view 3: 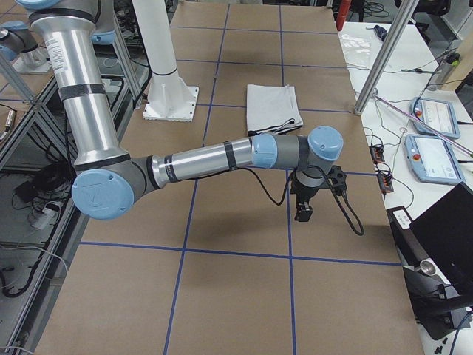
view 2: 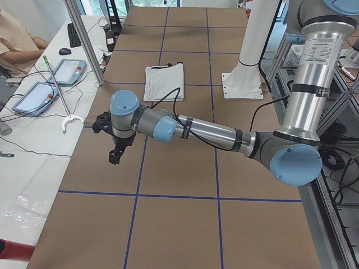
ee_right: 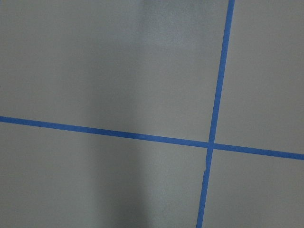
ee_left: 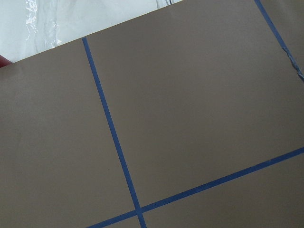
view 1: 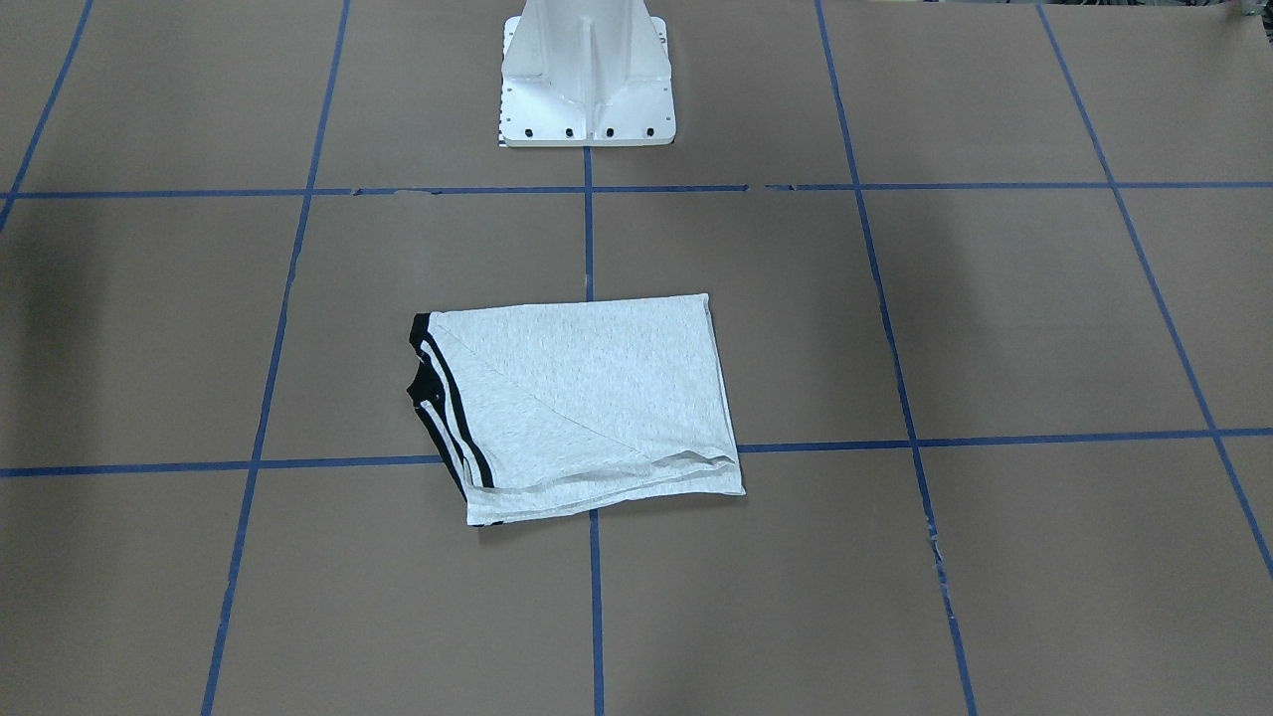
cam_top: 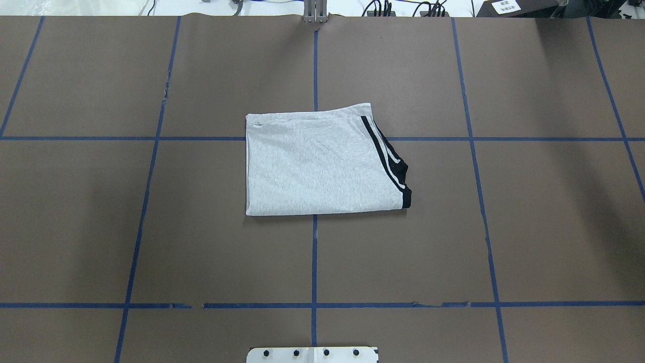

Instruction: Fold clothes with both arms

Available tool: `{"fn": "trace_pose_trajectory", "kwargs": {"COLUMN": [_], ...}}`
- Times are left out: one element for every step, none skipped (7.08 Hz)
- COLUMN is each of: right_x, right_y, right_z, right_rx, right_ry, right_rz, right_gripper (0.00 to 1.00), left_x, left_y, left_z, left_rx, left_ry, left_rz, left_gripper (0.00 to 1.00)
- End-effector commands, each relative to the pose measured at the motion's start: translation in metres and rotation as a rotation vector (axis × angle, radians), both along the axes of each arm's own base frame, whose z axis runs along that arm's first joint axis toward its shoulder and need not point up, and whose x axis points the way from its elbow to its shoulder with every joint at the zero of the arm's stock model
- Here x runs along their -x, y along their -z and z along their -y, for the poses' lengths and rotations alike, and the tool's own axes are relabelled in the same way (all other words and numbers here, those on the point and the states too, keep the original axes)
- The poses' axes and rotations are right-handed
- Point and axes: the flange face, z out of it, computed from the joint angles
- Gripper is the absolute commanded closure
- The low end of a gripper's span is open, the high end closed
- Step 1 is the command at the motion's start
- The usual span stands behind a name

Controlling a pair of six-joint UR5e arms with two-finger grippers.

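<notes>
Light heather-grey T-shirt [cam_top: 312,166], soft knit, lies folded into a compact rectangle at the middle of the brown paper-covered table [cam_top: 151,227]. It sits over a crossing of blue tape grid lines [cam_top: 314,252], in front of the white pedestal base [view 1: 587,80]. The plain grey side is up and no print shows. The black-and-white striped trim [cam_top: 385,156] is on the robot's right side, with layers slightly offset there. The edge far from the robot shows stacked, slightly loose layers [view 1: 607,482].

Handling, judged: light, limp and not fragile. The layers will slide and sag if lifted from one point. Pinch through all layers at two corners of one short side, one gripper per corner. The fold looks finished or close to it.

The silver-grey tubular left arm [view 2: 207,134] hangs over bare paper, well apart from the shirt, its black two-finger left gripper [view 2: 115,154] pointing down. The matching right arm [view 3: 207,159] and right gripper [view 3: 304,211] do the same at the other end. I cannot tell whether either claw is spread or closed. The wrist views show paper and tape, with some white surface and a bit of a red object in the left one.
</notes>
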Motion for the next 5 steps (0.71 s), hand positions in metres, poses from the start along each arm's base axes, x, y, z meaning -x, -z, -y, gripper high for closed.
{"fn": "trace_pose_trajectory", "kwargs": {"right_x": [-0.0003, -0.0003, -0.0004, -0.0004, -0.0003], "right_y": [0.0035, 0.0035, 0.0012, 0.0035, 0.0041], "right_z": [0.0004, 0.0004, 0.0000, 0.0005, -0.0003], "right_rx": [-0.012, -0.012, -0.009, -0.013, -0.013], "right_ry": [-0.001, -0.001, -0.001, -0.001, -0.001], "right_rz": [0.001, 0.001, -0.001, -0.001, 0.001], "right_gripper": [0.00, 0.00, 0.00, 0.00, 0.00], "left_x": [-0.0012, -0.0011, -0.0008, -0.0011, -0.0012], "left_y": [0.0001, 0.0060, 0.0056, 0.0040, 0.0041], "left_z": [-0.0028, -0.0002, -0.0007, -0.0032, -0.0033], "left_rx": [0.011, -0.001, -0.001, 0.002, 0.002], "left_ry": [-0.009, -0.009, -0.007, -0.009, -0.010], "left_rz": [-0.026, -0.024, -0.020, -0.025, -0.027], "left_gripper": [0.00, 0.00, 0.00, 0.00, 0.00]}}
